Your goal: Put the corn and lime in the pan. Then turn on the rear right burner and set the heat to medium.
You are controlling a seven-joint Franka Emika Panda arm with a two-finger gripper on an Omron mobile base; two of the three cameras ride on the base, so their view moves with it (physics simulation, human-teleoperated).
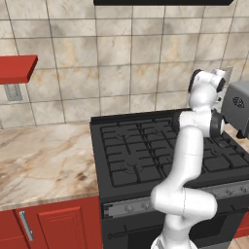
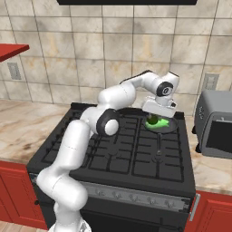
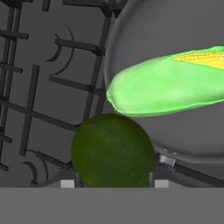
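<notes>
In the right base view the small dark grey pan (image 2: pixel 168 128) sits on the rear right burner (image 2: pixel 178 120) of the black stove. The light-green corn (image 2: pixel 164 123) lies inside the pan, and its yellow kernels show in the hand view (image 3: pixel 170 85). My gripper (image 2: pixel 154 118) hovers over the pan's left rim and is shut on the dark green lime (image 2: pixel 153 120). In the hand view the lime (image 3: pixel 111 148) sits between the fingertips of the gripper (image 3: pixel 113 181), just outside the pan's rim (image 3: pixel 114 30). In the left base view my own arm hides the pan.
The pan's thin handle (image 2: pixel 158 147) points toward the stove front. A row of knobs (image 2: pixel 149 199) runs along the front panel. A grey toaster (image 2: pixel 215 124) stands on the counter right of the stove. Marble counter (image 1: pixel 39 160) lies left, below a red shelf (image 1: pixel 17 68).
</notes>
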